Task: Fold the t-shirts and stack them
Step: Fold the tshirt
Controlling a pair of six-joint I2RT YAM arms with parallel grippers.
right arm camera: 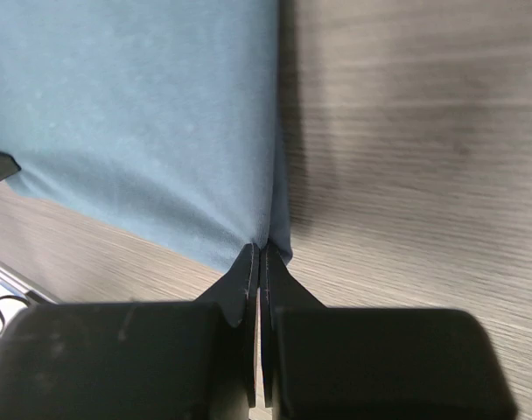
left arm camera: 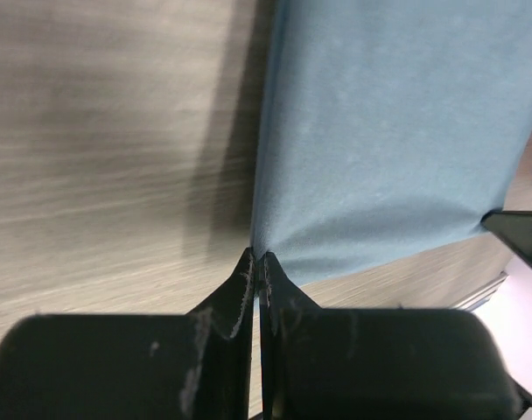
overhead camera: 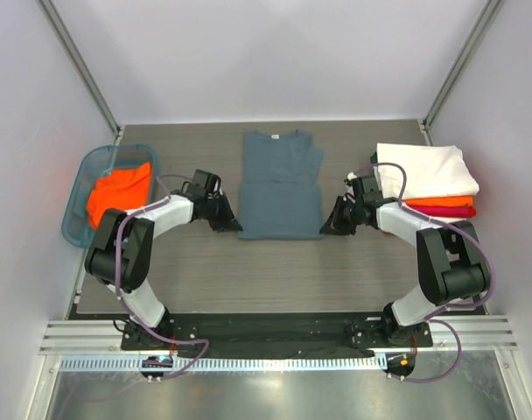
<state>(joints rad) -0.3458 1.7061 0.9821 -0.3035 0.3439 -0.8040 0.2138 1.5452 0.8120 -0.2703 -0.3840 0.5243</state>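
Note:
The slate blue-grey t-shirt [overhead camera: 280, 185] lies partly folded, sleeves in, on the middle of the table. My left gripper [overhead camera: 234, 227] is shut on its near left corner; the left wrist view shows the cloth [left arm camera: 388, 131] pinched at the fingertips [left arm camera: 257, 258]. My right gripper [overhead camera: 328, 227] is shut on its near right corner, and the right wrist view shows the cloth [right arm camera: 135, 122] pinched too [right arm camera: 261, 251]. A folded white t-shirt [overhead camera: 426, 169] tops a stack over an orange one [overhead camera: 450, 202] and a red one [overhead camera: 450, 212] at the right. Another orange t-shirt [overhead camera: 119, 191] lies in the basket.
The teal plastic basket [overhead camera: 77, 199] stands at the table's left edge. White walls enclose the table on three sides. The arm bases sit on a rail at the near edge [overhead camera: 275, 337].

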